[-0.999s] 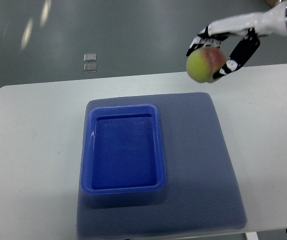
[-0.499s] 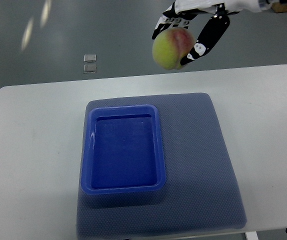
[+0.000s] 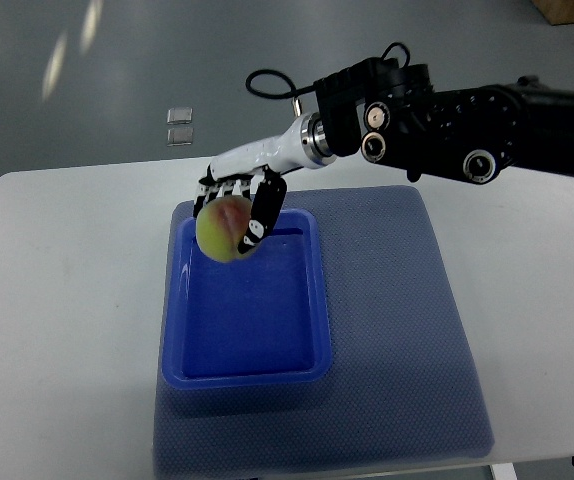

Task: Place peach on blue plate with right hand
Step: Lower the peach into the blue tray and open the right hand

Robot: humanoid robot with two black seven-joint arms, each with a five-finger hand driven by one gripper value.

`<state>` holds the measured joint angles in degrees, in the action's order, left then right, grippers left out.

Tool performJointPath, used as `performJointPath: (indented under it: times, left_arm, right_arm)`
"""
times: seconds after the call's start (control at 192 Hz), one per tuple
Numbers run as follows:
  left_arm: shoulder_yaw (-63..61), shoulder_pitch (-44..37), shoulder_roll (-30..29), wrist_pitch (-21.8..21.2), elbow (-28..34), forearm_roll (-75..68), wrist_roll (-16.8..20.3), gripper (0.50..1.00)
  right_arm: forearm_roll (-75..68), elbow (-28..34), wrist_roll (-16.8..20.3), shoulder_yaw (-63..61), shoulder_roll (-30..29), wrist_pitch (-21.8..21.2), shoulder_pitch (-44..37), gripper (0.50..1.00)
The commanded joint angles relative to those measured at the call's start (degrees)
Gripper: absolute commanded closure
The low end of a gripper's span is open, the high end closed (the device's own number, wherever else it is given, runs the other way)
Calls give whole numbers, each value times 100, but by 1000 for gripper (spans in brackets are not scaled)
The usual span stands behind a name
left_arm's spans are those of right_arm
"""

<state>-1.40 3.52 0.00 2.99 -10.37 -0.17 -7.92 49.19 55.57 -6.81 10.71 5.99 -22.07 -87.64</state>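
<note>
My right hand (image 3: pixel 232 210) reaches in from the right edge on a black arm and is shut on a yellow-green peach (image 3: pixel 223 231) with a pink blush. The peach hangs above the far left corner of the blue plate (image 3: pixel 246 375), a deep rectangular tray with a raised rim. The fingers (image 3: pixel 264 208) wrap over the top and right side of the fruit. The plate's inside holds nothing. My left hand does not show.
The plate lies on a blue-grey mat (image 3: pixel 397 340) spread over a white table (image 3: pixel 57 300). Beyond the table's far edge is grey floor with two small clear squares (image 3: pixel 179 125). A black cable (image 3: pixel 267 85) loops off the forearm.
The right hand carried the peach from over the middle of the table's far edge leftward and down, until it hangs over the plate's far left corner. More of the black forearm has come into view.
</note>
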Motion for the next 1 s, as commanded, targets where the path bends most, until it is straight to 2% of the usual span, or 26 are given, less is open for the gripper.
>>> performJointPath:
  times: [0.0,0.125,0.286,0.51,0.515,0.578,0.63,0.635,0.749,0.78,0.817,0.869,0.874,0.911,0.937,0.983,0.989,0.994]
  left_arm:
    - [-1,8,0,0,0,-1,-8,500]
    - [-9,-1,0,0,0,-1,-8,500]
    - [-9,-1,0,0,0,-1,1,500]
    - [-9,-1,0,0,0,8,-8,500]
    - [-9,-1,0,0,0,8,-8,500]
    - [-9,-1,0,0,0,-1,-8,500]
    - [-9,-1,0,0,0,-1,-8,500]
    - [-9,-1,0,0,0,-1,-8,500]
    - [-9,-1,0,0,0,-1,-8,500]
    - [-9,-1,0,0,0,-1,1,500]
    - [-9,-1,0,0,0,-1,1,500]
    - [-9,-1,0,0,0,-1,1,500]
    - [-18,-1,0,0,0,-1,1,500]
    - [-18,-1,0,0,0,-1,-8,500]
    - [-18,-1,0,0,0,-1,-8,500]
    - [-18,-1,0,0,0,-1,-8,500]
    - [-9,-1,0,0,0,-1,1,500]
    - [-9,-1,0,0,0,-1,1,500]
  right_arm:
    - [153,-134,13,-7,-273,27,283,983]
    - [372,-292,22,2,-589,238,651,983]
    - [425,-433,22,2,-599,344,784,983]
    - [654,-662,22,10,-599,396,1003,946]
    - [741,-723,14,10,-599,405,1038,928]
    - [786,-776,14,10,-599,414,1074,893]
    - [786,-776,13,10,-599,414,1074,893]
    - [794,-811,22,10,-599,414,1143,859]
    - [794,-873,13,10,-599,414,1179,848]
    - [794,-899,13,10,-599,414,1188,826]
    - [803,-943,22,10,-599,414,1205,771]
    - [803,-943,22,10,-599,414,1206,771]
    - [821,-987,22,10,-599,397,1240,712]
    - [838,-1013,22,10,-599,388,1250,689]
    - [847,-1013,22,10,-599,388,1250,654]
    - [847,-1013,22,10,-599,388,1250,654]
    - [847,-1013,22,-7,-599,362,1250,598]
    - [847,-1013,22,-7,-599,361,1250,597]
